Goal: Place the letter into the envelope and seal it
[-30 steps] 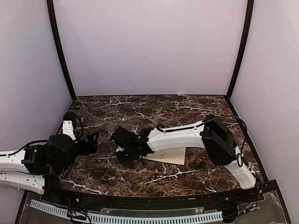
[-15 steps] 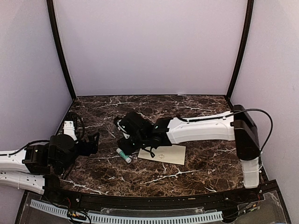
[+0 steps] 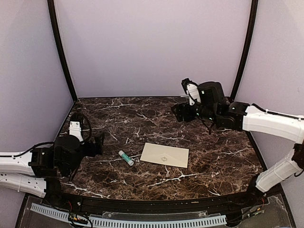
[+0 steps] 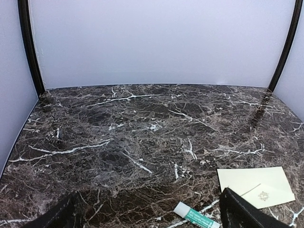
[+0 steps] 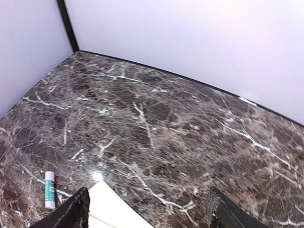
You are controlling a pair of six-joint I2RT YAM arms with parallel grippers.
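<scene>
Two things lie on the table (image 3: 142, 114): the envelope (image 3: 165, 155) and, just to its left, a glue stick (image 3: 126, 158). The envelope is flat with its flap side up. The flap looks folded down, with its slanting seams meeting at a small emblem (image 4: 262, 195) in the middle. No tan sheet shows in any view, so the letter is most likely already inside the envelope, though the pictures cannot prove it.

The left claw (image 3: 98, 144) hovers to the left of the envelope, beyond the glue stick and well apart from the paper. Its wrist view shows its fingers (image 4: 237, 211) spread wide with only the table and the glue stick lying on it showing between them. The right claw (image 3: 176, 112) hangs high behind the envelope, toward the back wall, also well apart from it. Its fingers (image 5: 76, 211) are spread too, with only bare marble and a corner of the envelope between them. Neither claw touches anything.

Judging by this layout, the task is at or very near its end: the letter is out of sight, the flap is down, the glue stick is laid aside, and both arms are off the paper. What cannot be told is whether the flap is really stuck along its whole edge. A final press along the seam may be all that is left, if anything.

As for writing, the glue stick carries a green label with fine print that is too small to read. The emblem on the envelope looks like a small ornamental crest, and no words or brand can be made out on it.
</scene>
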